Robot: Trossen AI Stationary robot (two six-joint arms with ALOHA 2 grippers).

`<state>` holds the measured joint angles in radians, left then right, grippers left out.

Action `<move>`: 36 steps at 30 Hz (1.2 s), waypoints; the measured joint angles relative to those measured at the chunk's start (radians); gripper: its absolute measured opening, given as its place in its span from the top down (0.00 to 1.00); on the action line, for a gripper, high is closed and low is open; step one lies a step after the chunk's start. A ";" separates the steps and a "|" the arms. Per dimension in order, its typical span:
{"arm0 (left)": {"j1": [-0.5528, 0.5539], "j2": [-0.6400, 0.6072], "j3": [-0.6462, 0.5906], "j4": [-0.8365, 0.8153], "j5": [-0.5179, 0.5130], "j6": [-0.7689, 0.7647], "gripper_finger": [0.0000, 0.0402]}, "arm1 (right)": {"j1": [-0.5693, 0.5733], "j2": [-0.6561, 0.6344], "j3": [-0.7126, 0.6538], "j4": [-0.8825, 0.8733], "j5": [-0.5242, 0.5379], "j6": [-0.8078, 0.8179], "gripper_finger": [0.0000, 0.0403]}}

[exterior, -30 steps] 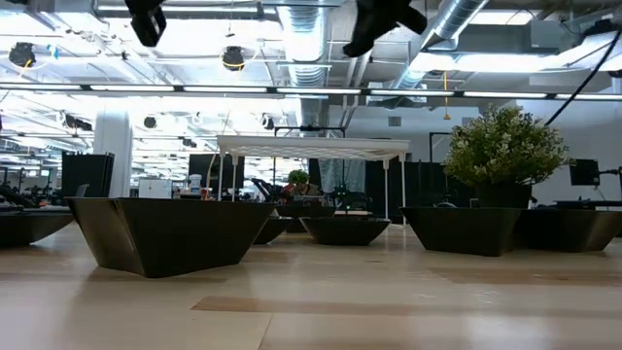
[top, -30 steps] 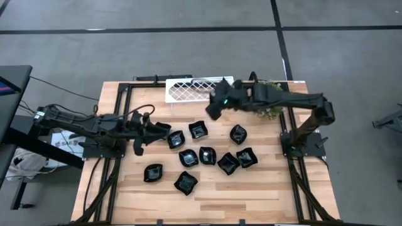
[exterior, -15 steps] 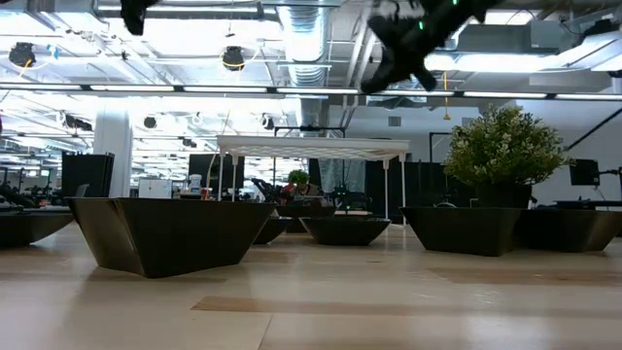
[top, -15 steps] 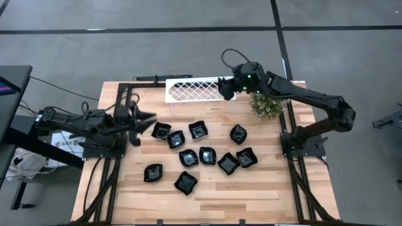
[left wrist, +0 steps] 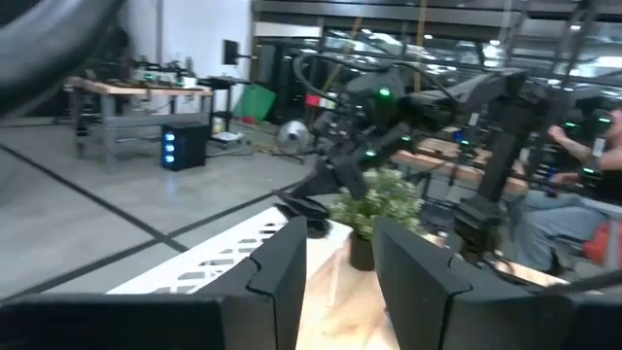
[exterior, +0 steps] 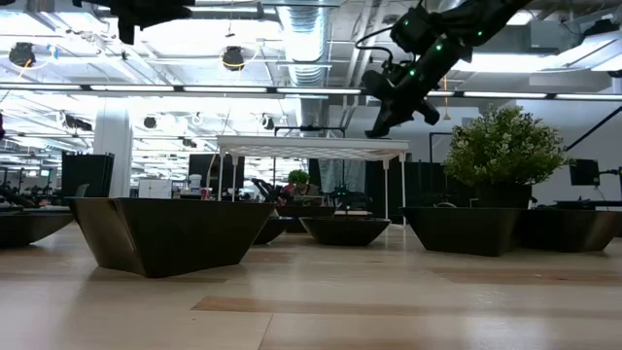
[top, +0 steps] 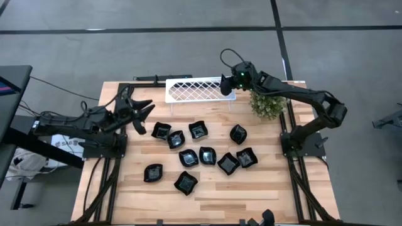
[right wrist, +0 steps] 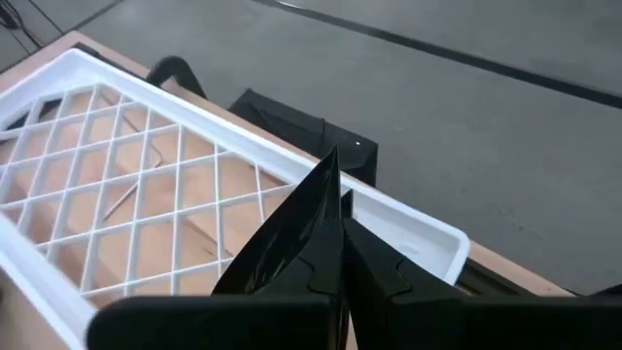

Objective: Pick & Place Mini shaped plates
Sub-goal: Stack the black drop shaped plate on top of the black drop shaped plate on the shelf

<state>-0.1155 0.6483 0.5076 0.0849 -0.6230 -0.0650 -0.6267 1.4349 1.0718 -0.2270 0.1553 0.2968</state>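
Several glossy black mini shaped plates (top: 207, 155) rest on their bases in a loose group on the wooden table (top: 125, 188). My right gripper (top: 225, 86) hangs over the right end of the white lattice tray (top: 195, 91), shut on one more black plate (right wrist: 301, 228). The low view shows it a little above the tray (exterior: 311, 146). My left gripper (top: 141, 112) is at the table's left, level and open with nothing between its fingers (left wrist: 282, 277), clear of the nearest plate (top: 161, 130). My right gripper pinches the black plate by one edge (right wrist: 335, 243) between its two fingers (right wrist: 389, 282). The fingers slant downward toward the tray's far right corner. The plate sticks out past the fingertips on edge, one glossy face sideways, lifted clear of the tray.
A small green plant (top: 267, 103) in a pot stands right of the tray, close under my right arm. The tray's lattice (right wrist: 117, 194) has nothing on it where it shows. Bare wood lies along the near edge (top: 251, 194).
My right gripper has carried its plate from just in front of the tray toward the far edge and down, to the tray's right end. My left gripper has drawn back toward the left edge, risen a little and turned level, uncovering the leftmost plate of the group.
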 joint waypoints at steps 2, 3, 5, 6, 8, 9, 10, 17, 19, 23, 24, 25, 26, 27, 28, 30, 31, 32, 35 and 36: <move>0.016 0.000 0.000 0.000 -0.006 0.000 0.70 | -0.004 0.003 0.000 0.000 0.000 -0.001 1.00; 0.024 0.000 0.000 0.000 -0.006 -0.001 0.70 | -0.005 0.003 0.000 0.000 0.000 -0.001 1.00; 0.036 0.000 0.000 0.000 -0.006 -0.002 0.70 | -0.005 0.003 0.000 0.000 0.001 -0.008 1.00; 0.041 0.000 0.000 0.000 -0.006 -0.003 0.70 | -0.005 0.003 0.000 -0.002 0.000 -0.008 1.00; 0.045 0.000 0.000 0.000 -0.006 -0.003 0.70 | -0.004 0.003 0.000 -0.005 -0.001 -0.009 1.00; 0.045 0.000 0.000 0.000 -0.006 -0.003 0.70 | -0.004 0.003 0.000 -0.004 -0.001 -0.008 1.00; 0.045 0.000 0.000 0.000 -0.006 -0.003 0.70 | -0.003 0.003 0.000 -0.006 -0.001 -0.008 1.00; 0.044 0.000 0.000 0.001 -0.006 -0.003 0.70 | 0.004 0.003 0.000 -0.042 0.000 -0.008 1.00; 0.044 0.000 0.000 0.001 -0.006 -0.003 0.70 | 0.005 0.003 0.000 -0.052 -0.001 -0.008 1.00; 0.044 0.000 0.000 0.001 0.007 -0.003 0.70 | 0.011 0.003 0.000 -0.056 0.000 -0.008 1.00; 0.044 0.000 0.000 0.001 0.014 -0.003 0.70 | 0.011 0.003 0.000 -0.056 0.000 -0.008 1.00; 0.044 0.000 0.000 0.001 0.018 -0.003 0.70 | 0.011 0.003 0.000 -0.056 0.001 -0.008 1.00; 0.044 0.000 0.000 0.001 0.022 -0.003 0.70 | 0.012 0.003 0.000 -0.056 0.001 -0.008 1.00; 0.044 0.000 0.000 0.001 0.024 -0.003 0.70 | 0.012 0.003 0.000 -0.056 0.000 -0.006 1.00; 0.044 0.000 0.000 0.001 0.024 -0.003 0.70 | 0.012 0.003 0.000 -0.056 0.000 -0.003 1.00; 0.044 0.000 0.000 0.001 0.025 -0.008 0.70 | 0.012 0.003 0.000 -0.056 0.000 -0.003 1.00; 0.044 0.000 0.000 0.001 0.025 -0.019 0.70 | 0.012 0.003 0.000 -0.056 0.000 -0.004 1.00; 0.044 0.000 0.000 0.001 0.025 -0.027 0.70 | 0.012 0.003 0.000 -0.056 0.000 -0.004 1.00; 0.042 0.000 0.000 0.000 0.025 -0.030 0.70 | 0.012 0.003 0.000 -0.056 0.000 -0.008 1.00; 0.038 0.000 0.000 0.000 0.025 -0.030 0.70 | 0.012 0.003 0.000 -0.056 0.000 -0.008 1.00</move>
<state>-0.0771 0.6487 0.5076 0.0853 -0.5983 -0.0952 -0.6148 1.4384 1.0718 -0.2829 0.1552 0.2887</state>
